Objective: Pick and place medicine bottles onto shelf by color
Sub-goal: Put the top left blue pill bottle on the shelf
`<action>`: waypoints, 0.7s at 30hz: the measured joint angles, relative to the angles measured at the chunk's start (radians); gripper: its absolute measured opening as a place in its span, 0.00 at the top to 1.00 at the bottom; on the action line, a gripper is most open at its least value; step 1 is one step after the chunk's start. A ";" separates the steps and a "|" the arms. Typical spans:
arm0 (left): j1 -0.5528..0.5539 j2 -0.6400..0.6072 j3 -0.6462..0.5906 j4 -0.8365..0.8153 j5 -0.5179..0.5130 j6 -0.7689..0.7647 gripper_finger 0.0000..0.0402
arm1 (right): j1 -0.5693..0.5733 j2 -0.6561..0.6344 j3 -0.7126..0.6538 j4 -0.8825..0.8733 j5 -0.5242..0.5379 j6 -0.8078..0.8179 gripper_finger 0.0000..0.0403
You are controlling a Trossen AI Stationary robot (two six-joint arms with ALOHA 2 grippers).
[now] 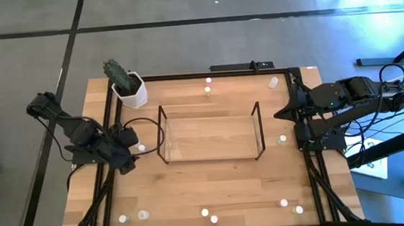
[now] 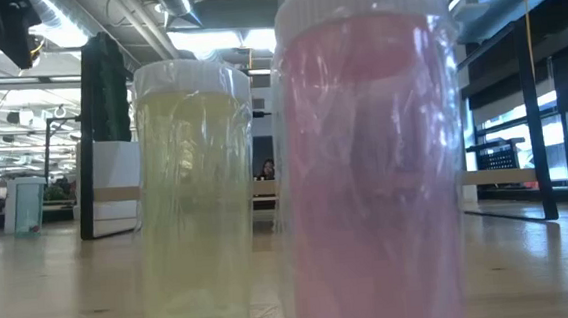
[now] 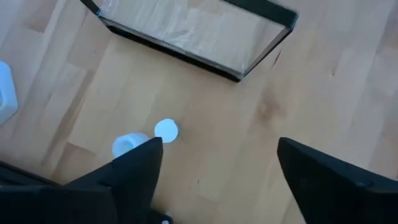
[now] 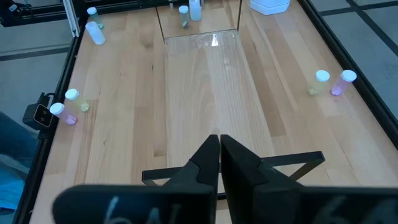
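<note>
The clear shelf (image 1: pixel 209 135) with its dark wire frame stands mid-table. My left gripper (image 1: pixel 131 149) hovers open just off the shelf's left end, pointing steeply down. In the left wrist view, a white-capped medicine bottle (image 3: pixel 165 129) stands on the wood beyond the open fingers (image 3: pixel 217 149). A second pale cylinder (image 3: pixel 127 144) beside it is partly hidden by one finger. My right gripper (image 1: pixel 283 112) is shut and empty above the shelf's right end (image 4: pixel 219 140). Other bottles stand scattered, such as two (image 1: pixel 207 91) behind the shelf and one (image 1: pixel 283 140) at its right.
A white pot with a cactus (image 1: pixel 129 90) stands at the far left corner. Several bottles line the near edge (image 1: pixel 205 212); a yellowish one (image 2: pixel 197 205) and a pink one (image 2: pixel 375 163) fill the low view. One bottle stands upright at the far right (image 1: pixel 273 82).
</note>
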 joint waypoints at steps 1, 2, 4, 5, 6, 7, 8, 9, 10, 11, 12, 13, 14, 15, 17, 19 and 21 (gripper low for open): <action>0.000 0.008 0.000 -0.005 0.000 0.006 0.19 | 0.000 0.000 0.000 0.000 0.000 0.000 0.96; 0.000 0.018 0.000 -0.007 0.000 0.017 0.18 | 0.000 0.000 0.000 0.000 0.000 0.000 0.96; 0.000 0.034 0.000 -0.007 0.001 0.048 0.18 | 0.000 0.000 0.000 0.000 0.000 0.000 0.96; 0.000 0.041 0.000 -0.007 0.001 0.063 0.17 | 0.000 0.000 0.000 0.000 0.000 0.000 0.96; 0.000 0.046 0.000 -0.008 0.001 0.074 0.17 | 0.000 0.000 0.000 0.000 0.000 0.000 0.96; 0.000 0.050 0.000 -0.009 0.001 0.089 0.17 | 0.000 0.000 0.000 0.000 0.000 0.000 0.96; 0.000 0.052 0.000 -0.009 0.001 0.101 0.17 | 0.000 0.000 0.000 0.000 0.000 0.000 0.96; 0.000 0.051 0.000 -0.009 0.001 0.112 0.17 | 0.000 0.000 0.000 0.000 0.000 0.000 0.96; 0.001 0.050 0.000 -0.010 0.000 0.116 0.17 | 0.000 0.000 0.000 0.000 0.000 0.000 0.96; 0.005 0.049 0.000 -0.011 0.000 0.117 0.17 | 0.000 0.000 0.000 0.000 0.000 0.000 0.96; 0.011 0.047 0.000 -0.013 0.001 0.117 0.17 | 0.000 0.000 0.000 0.000 0.000 0.000 0.96; 0.017 0.043 0.000 -0.013 0.002 0.117 0.17 | 0.000 0.000 0.000 0.000 0.000 0.000 0.96; 0.023 0.038 0.000 -0.013 0.002 0.117 0.17 | 0.000 0.000 0.000 0.000 0.000 0.000 0.96; 0.030 0.035 0.000 -0.013 0.002 0.117 0.17 | 0.000 0.000 0.000 0.000 0.000 0.000 0.96; 0.046 0.034 0.000 -0.012 0.005 0.113 0.17 | 0.000 0.000 0.000 0.000 0.000 0.000 0.96; 0.064 0.034 0.000 -0.010 0.021 0.113 0.17 | 0.000 0.000 0.000 0.000 0.000 0.000 0.96; 0.084 0.034 -0.001 -0.002 0.052 0.108 0.17 | 0.000 0.000 0.000 0.000 0.000 0.000 0.96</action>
